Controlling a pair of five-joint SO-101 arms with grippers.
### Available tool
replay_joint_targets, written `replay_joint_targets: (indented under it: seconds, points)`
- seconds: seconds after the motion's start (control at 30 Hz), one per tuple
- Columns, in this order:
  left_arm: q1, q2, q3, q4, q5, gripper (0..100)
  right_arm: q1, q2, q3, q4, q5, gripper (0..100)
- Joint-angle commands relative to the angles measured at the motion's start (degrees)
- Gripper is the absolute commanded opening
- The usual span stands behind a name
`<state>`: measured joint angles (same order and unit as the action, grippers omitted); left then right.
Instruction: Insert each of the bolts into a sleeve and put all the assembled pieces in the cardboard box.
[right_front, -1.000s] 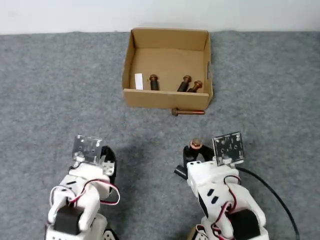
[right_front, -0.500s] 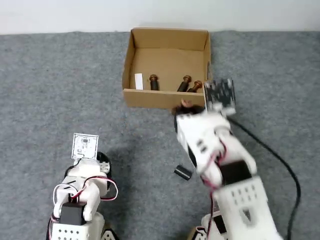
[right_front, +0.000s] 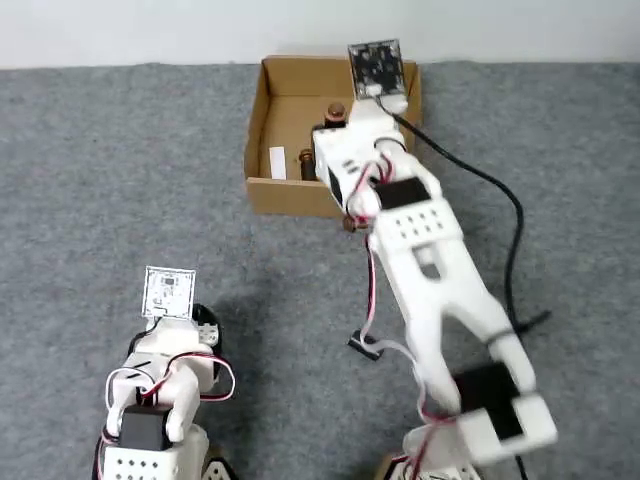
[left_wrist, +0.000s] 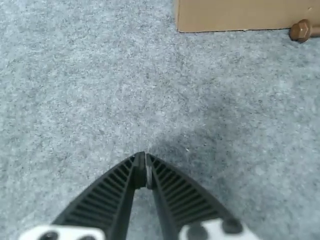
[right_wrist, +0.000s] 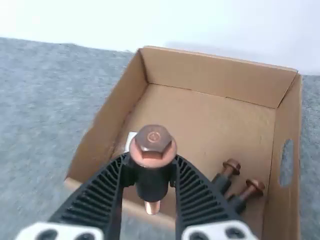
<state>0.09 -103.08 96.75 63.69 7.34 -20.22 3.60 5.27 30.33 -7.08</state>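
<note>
Your right tool (right_wrist: 148, 175) grips an upright bolt (right_wrist: 153, 145) already seated in its black sleeve (right_wrist: 150, 189). It hangs over the cardboard box (right_wrist: 210, 75), close to the front wall. Finished pieces (right_wrist: 226, 172) lie inside on the floor. You look to be at the drop-off step: ease a little further in, lower, then open the tool so the piece lands inside. After that, a loose bolt (left_wrist: 302, 30) lies just outside the box's front wall, and a spare sleeve (right_front: 365, 346) lies on the tabletop (left_wrist: 75, 75) beside your right arm. Your left tool (left_wrist: 145, 165) is closed on nothing, low over the tabletop.
</note>
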Motion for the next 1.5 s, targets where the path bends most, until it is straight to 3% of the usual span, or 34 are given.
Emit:
replay_joint_targets:
  seconds: [0.0,0.5,0.7,0.87,1.1,1.47]
  points:
    - [-0.26,-0.09,-0.22,-0.53,-0.62,0,1.71,6.99,-9.93,-1.45,-0.26,0.8]
    - [-0.26,-0.09,-0.22,-0.35,-0.53,0,1.98,24.13,-14.24,13.67,-0.26,1.3]
    - [-0.26,-0.09,-0.22,-0.35,-0.44,0,1.98,24.75,-14.33,16.4,-0.26,13.7]
    - [-0.26,-0.09,-0.22,-0.35,-0.44,0,1.71,21.67,-14.33,18.24,-0.26,13.3]
    - [-0.26,-0.09,-0.22,-0.44,-0.35,0,1.98,9.89,-14.24,19.47,-0.26,0.6]
    - [-2.55,-0.18,-0.22,-0.62,-0.26,0,1.63,-4.35,-14.24,45.32,-0.26,0.9]
